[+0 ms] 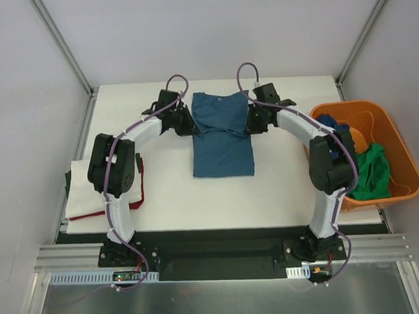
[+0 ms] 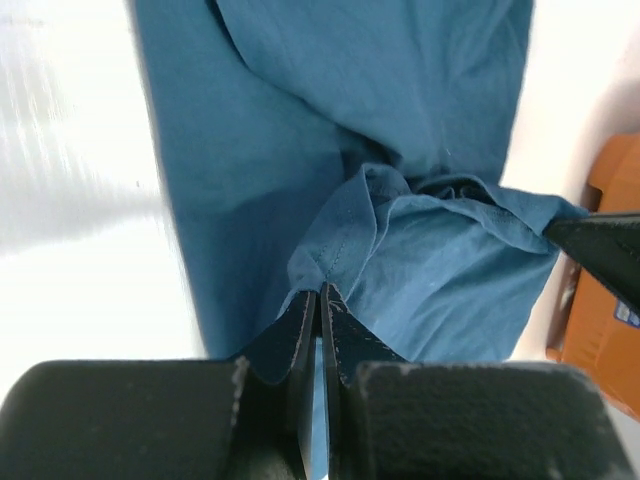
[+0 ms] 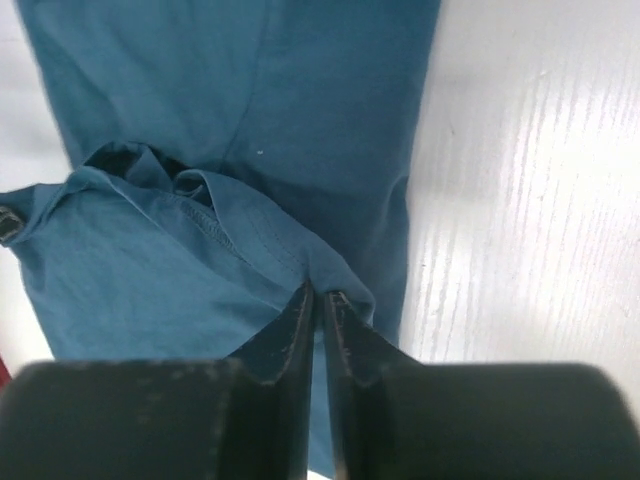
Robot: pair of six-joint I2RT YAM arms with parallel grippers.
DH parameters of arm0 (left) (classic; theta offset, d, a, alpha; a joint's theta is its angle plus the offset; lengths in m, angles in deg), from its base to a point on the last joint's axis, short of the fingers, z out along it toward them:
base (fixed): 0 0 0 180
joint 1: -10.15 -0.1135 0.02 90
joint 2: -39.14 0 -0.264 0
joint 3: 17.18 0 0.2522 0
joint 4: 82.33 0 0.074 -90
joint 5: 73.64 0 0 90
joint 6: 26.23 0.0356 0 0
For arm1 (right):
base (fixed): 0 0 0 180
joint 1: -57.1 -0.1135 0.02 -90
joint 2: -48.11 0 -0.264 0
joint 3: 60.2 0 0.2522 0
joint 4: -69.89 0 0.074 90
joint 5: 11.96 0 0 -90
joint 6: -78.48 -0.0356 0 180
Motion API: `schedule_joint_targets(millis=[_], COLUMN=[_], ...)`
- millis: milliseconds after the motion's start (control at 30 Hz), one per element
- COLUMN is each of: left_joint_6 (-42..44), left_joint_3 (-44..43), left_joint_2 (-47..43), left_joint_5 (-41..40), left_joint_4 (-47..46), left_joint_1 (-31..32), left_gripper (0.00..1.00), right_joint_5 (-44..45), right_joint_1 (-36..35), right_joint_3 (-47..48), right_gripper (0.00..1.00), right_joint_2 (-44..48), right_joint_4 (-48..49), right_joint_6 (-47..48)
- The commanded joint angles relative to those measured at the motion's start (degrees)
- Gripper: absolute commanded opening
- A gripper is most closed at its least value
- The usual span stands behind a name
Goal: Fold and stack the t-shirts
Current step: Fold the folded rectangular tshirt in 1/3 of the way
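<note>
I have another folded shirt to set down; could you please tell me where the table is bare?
Bare table lies between the blue t-shirt and the white shirt at left, and between it and the orange basket. Crowded around left gripper and right gripper.

bright, even light from above in the top view; the white table point(image 1: 282, 195) nearly washes out. both wrist views show strong glare on the table. soft shadows lie in the shirt point(image 2: 420, 260) folds. the left end effector point(image 2: 318, 295) and right end effector point(image 3: 320, 295) are dark and blurred at the bottom edge.
</note>
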Motion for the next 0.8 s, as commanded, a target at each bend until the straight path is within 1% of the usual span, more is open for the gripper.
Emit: schedule_joint_targets(millis=[0,33,67,100,133,167,200,233,267,300,367,400,433,500,533,567,667,767], left_joint_6=[0.0,-0.1,0.0,0.2,0.4,0.5,0.7,0.7,0.7,0.4,0.4,0.2,0.3,-0.1,-0.3,-0.8,-2.6,-4.9], left_joint_3=[-5.6,-7.1,-7.8,-8.3,-9.2,-9.3,-9.2,-8.0,-7.0,-5.9,-1.8,-0.6,1.8,4.1,6.1,7.1,10.6,12.2], left_joint_2=[3.8,4.1,4.2,3.9,3.4,2.7,0.5,-0.9,-2.5,-6.2,-9.7,-13.0,-14.5,-17.8,-18.5,-19.1,-19.9,-17.9], left_joint_5=[-1.7,-2.6,-2.7,-2.7,-2.5,-2.4,-2.4,-2.3,-2.3,-2.2,-4.0,-4.2,-4.2,-3.1,-2.6,-2.2,-2.6,-1.8], left_joint_4=[1.9,3.0,3.3,3.7,4.5,4.8,5.0,5.1,5.2,5.2,5.1,5.1,5.1,4.6,4.2,4.0,1.7,-1.0], left_joint_1=[-0.7,-0.7,-0.7,-0.7,-0.7,-0.7,-0.6,-0.6,-0.6,-0.2,0.7,1.2,2.6,3.9,5.2,5.8,8.2,9.4], left_gripper=[0.03,0.1,0.19,0.24,0.35,0.43,0.55,0.62,0.68,0.99,0.99,0.99,0.99,0.99,0.99,0.99,0.99,0.99], right_joint_5=[1.9,2.3,2.8,3.0,3.0,3.0,3.0,2.6,1.8,1.4,0.0,-0.9,-2.2,-9.7,-12.3,-17.6,-23.1,-23.3], right_joint_1=[0.7,0.7,0.7,0.7,0.7,0.6,0.6,0.5,0.5,0.4,-0.2,-0.6,-0.9,-1.0,-1.0,-1.0,-1.3,-1.4], right_joint_3=[6.4,7.5,9.5,10.0,10.5,11.0,11.2,10.6,10.0,7.8,4.5,2.0,-2.6,-8.4,-13.7,-15.9,-20.9,-22.5], right_gripper=[0.17,0.22,0.32,0.4,0.51,0.71,0.81,0.94,0.97,0.97,0.97,0.97,0.97,0.97,0.97,0.97,0.97,0.97], right_joint_2=[-3.6,-4.2,-4.7,-4.9,-4.6,-4.2,-2.5,-1.4,0.0,2.9,6.6,10.4,12.4,18.1,19.7,22.1,22.8,20.9], right_joint_4=[-2.9,-4.2,-6.1,-6.7,-7.3,-8.8,-9.3,-9.4,-9.7,-9.8,-8.3,-7.3,-6.1,-0.3,1.9,6.8,13.5,15.4], right_joint_6=[0.2,0.5,0.7,0.9,1.7,1.8,2.0,2.4,2.4,2.2,1.7,1.3,0.8,-1.9,-3.3,-5.4,-8.3,-9.7])
